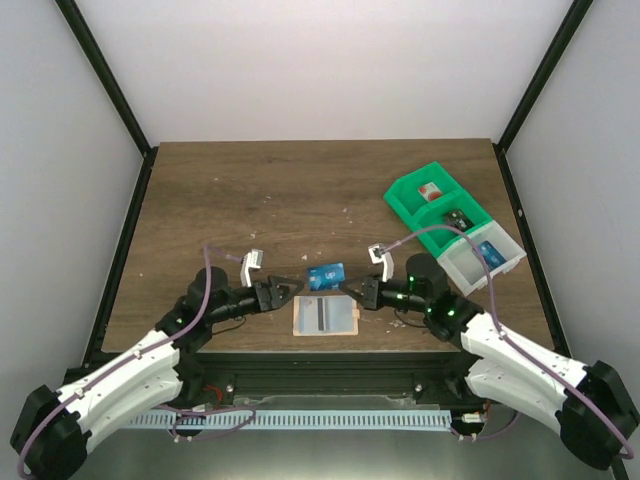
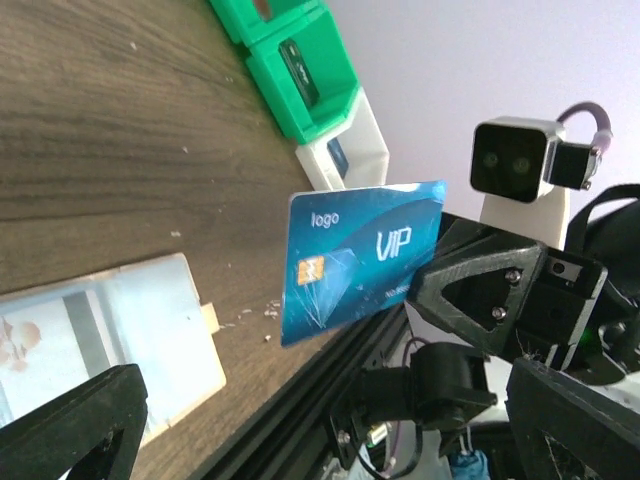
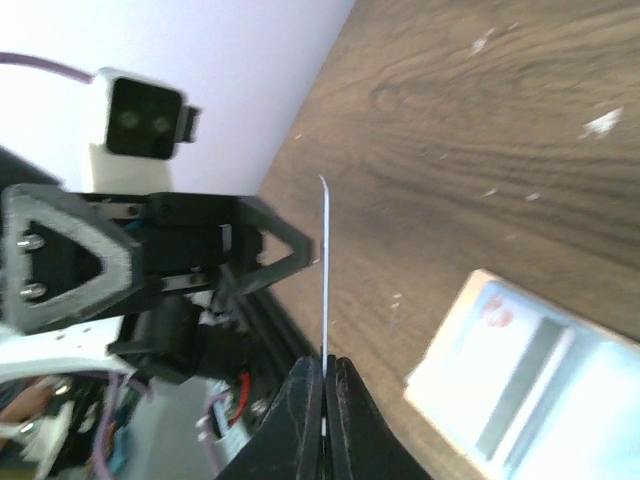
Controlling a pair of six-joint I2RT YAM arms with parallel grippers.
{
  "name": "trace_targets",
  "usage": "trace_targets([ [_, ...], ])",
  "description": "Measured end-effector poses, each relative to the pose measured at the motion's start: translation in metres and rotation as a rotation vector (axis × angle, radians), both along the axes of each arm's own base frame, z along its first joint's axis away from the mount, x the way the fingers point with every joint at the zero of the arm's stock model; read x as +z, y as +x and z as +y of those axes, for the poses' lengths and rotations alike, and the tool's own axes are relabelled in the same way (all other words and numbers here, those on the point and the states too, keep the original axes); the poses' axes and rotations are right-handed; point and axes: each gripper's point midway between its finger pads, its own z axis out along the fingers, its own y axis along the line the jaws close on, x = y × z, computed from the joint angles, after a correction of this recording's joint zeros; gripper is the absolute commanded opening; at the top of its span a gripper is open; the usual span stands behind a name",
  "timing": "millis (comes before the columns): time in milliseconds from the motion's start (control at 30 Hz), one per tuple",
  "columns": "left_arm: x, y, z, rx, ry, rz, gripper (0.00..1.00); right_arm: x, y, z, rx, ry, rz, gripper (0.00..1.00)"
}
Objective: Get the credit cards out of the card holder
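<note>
You've got one card holder (image 1: 352, 322), one blue card (image 1: 326, 274) up just behind it, two grippers flanking it, left gripper (image 1: 292, 293), right gripper (image 1: 347, 289), one compartment tray (image 1: 398, 208) well off to its back right, three compartments, three small items.

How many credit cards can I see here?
At least 1. A blue card is pinched in the right fingers, held in the air; none can be made out in the card holder. More may be hidden inside its pockets.
</note>
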Motion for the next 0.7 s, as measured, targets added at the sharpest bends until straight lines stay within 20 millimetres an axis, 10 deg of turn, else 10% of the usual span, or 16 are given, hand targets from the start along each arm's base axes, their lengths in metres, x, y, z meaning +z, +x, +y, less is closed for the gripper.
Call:
trace_targets([
  [400,0.036,0.033,0.015,0.128,0.206,-0.151,1.00,-0.010,0.066,-0.066,-0.406,-0.234,-0.034,0.00],
  [700,0.044,0.045,0.030,0.149,0.411,-0.281,1.00,-0.024,0.114,-0.166,-0.771,-0.335,0.066,0.00],
])
